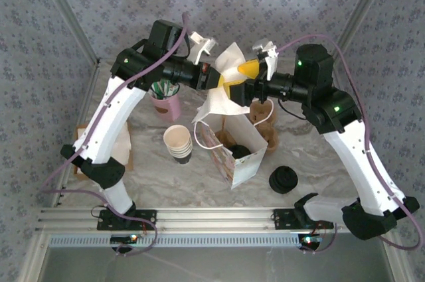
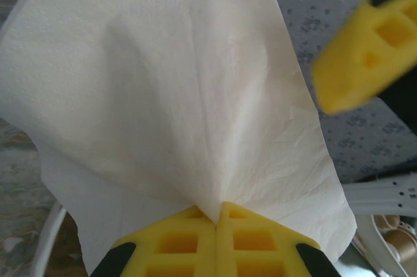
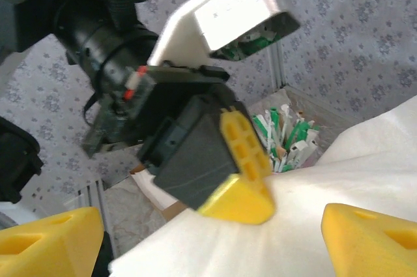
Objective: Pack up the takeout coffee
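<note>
Holding a napkin [image 2: 182, 94] high over the table, our left gripper [image 2: 216, 241] has its jaws pinched tight on a fold of it, and the sheet fans out loose beyond them. Our right gripper [image 3: 208, 247] stands with jaws wide, one finger on each side of the napkin's free edge, gripping nothing. The coffee [image 1: 240, 152] looks to sit inside the open bag [image 1: 244, 168] at the middle of the table, below both grippers and a little nearer. We can make out no more than its black lid, so this is our judgement, not a plain sighting.

Risks as we see them:
- The pinch is on a small fold of soft paper, so if the right jaws close and the arms pull apart, the napkin may tear or slip out.
- If the left lets go before the right has a hold, the sheet could drift and land beside the bag, on the cups [image 1: 178, 142] to the left or the lids [image 1: 283, 179] to the right.
- On the way down, a finger could catch the bag's thin wall and tip it, coffee and all.
- The grippers are close together, so a small misjudged move may knock finger on finger
</note>
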{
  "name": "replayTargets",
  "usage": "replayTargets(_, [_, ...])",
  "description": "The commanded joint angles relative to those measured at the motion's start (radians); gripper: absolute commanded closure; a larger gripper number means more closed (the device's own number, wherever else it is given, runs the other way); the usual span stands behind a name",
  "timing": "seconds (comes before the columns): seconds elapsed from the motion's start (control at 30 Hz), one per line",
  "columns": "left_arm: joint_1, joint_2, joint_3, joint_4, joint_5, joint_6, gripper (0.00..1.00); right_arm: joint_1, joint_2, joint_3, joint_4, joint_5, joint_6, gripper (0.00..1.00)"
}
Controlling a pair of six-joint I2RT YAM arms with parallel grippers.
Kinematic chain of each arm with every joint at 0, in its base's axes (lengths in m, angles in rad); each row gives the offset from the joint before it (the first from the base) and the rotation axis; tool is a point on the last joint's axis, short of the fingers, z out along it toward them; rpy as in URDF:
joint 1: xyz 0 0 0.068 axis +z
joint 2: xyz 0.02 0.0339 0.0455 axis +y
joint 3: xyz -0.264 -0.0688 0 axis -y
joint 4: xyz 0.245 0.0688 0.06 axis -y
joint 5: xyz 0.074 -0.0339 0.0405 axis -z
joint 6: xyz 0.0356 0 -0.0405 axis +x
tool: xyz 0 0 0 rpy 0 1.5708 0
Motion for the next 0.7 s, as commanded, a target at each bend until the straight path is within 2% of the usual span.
replayTargets(0.0, [-0.007,-0.001,0.025,0.002,0.11,0.022,1.0,-0.03,0.02,-0.002,-0.033,-0.011,-0.024,0.11])
replayTargets(0.23, [-0.007,-0.016,0.009,0.068,0.2,-0.001,1.0,-0.05,0.025,-0.043,-0.014,-0.046,-0.018,0.14])
replayTargets(0.67, [-0.007,0.021,0.071,0.134,0.263,-0.063,1.0,-0.04,-0.028,-0.118,0.059,-0.119,-0.026,0.2])
